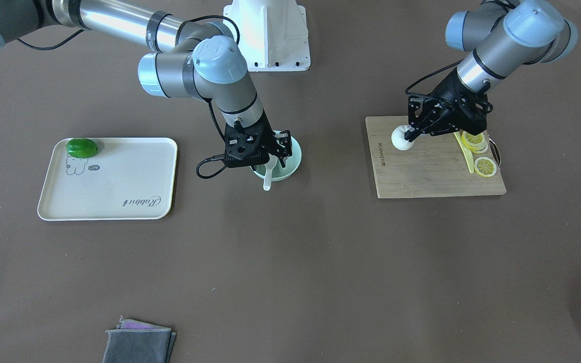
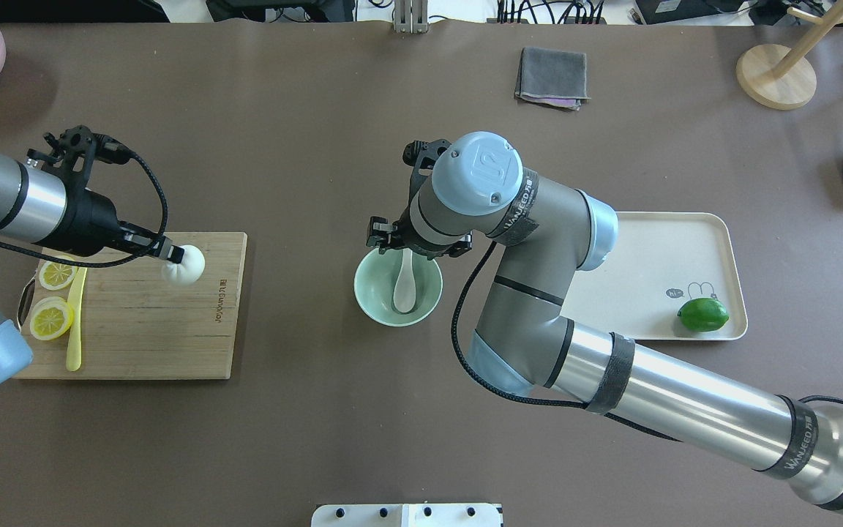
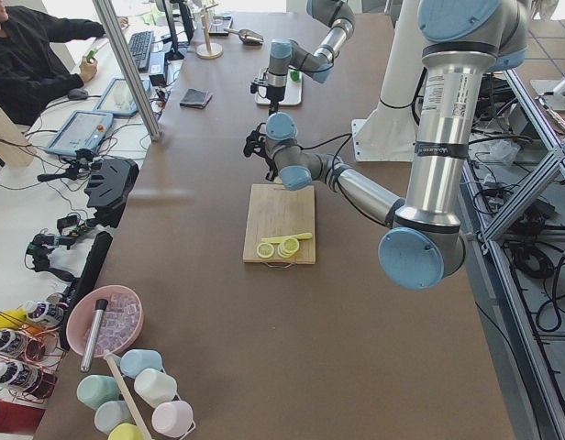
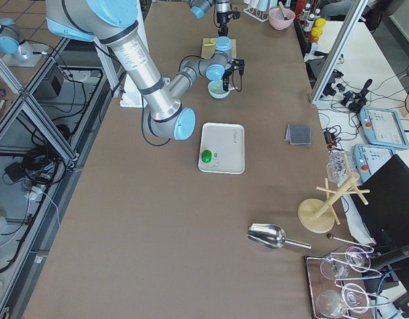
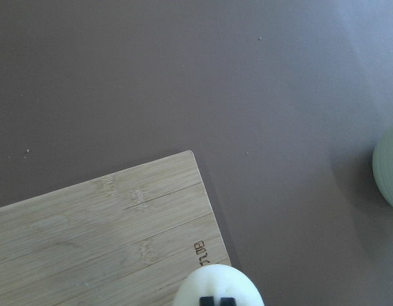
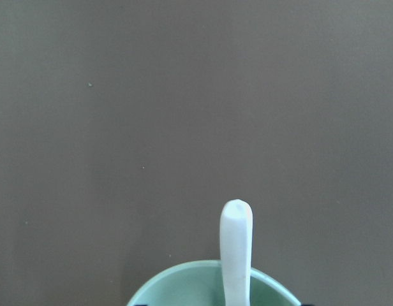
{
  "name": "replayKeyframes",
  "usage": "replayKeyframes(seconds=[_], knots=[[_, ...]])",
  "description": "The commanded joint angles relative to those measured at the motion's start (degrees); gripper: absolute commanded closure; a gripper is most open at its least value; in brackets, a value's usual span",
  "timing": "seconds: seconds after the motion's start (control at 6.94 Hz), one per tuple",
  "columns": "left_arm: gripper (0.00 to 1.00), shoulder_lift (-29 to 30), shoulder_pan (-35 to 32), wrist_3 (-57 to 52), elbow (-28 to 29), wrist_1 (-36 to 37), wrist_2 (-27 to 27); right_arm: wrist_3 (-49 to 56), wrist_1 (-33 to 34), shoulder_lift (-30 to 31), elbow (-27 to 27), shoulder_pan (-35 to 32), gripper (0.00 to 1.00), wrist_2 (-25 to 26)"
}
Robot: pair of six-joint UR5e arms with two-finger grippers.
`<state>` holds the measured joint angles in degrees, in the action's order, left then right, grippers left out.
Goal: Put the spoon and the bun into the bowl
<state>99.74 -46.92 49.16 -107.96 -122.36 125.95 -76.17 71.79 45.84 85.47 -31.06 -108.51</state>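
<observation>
The white bun (image 2: 186, 266) is held in the air above the wooden cutting board (image 2: 143, 322). My left gripper (image 2: 170, 253) is shut on the bun's top; the left wrist view shows two fingertips (image 5: 206, 300) close together on the bun (image 5: 215, 284). The mint-green bowl (image 2: 363, 300) stands mid-table. The white spoon (image 2: 405, 282) lies in it, its handle (image 1: 267, 180) sticking out over the rim. My right gripper (image 2: 408, 247) hangs just above the bowl, open, apart from the spoon (image 6: 236, 255).
Lemon slices (image 2: 52, 318) and a pale-yellow knife (image 2: 75, 322) lie on the board's left part. A cream tray (image 2: 656, 249) with a green fruit (image 2: 702, 314) is to the right of the bowl. A grey cloth (image 2: 552, 76) lies far back.
</observation>
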Motion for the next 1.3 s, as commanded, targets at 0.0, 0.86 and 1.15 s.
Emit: replayKeyframes(seconds=[0.0,0.86,1.15], knots=[[1.0,7.0,0.1,0.3,0.7,5.0,0.1,0.0,0.5,0.3,1.5,-4.6,0.0,-6.7],[1.0,25.6,13.1,15.7,11.1,3.9,-13.1,26.4,8.2,15.0,11.0,-16.6,0.0,-11.6],[1.0,25.9,15.0,16.0,13.4,1.9,-16.9,29.1,7.6,17.3,11.1,-17.7,0.0,-11.7]])
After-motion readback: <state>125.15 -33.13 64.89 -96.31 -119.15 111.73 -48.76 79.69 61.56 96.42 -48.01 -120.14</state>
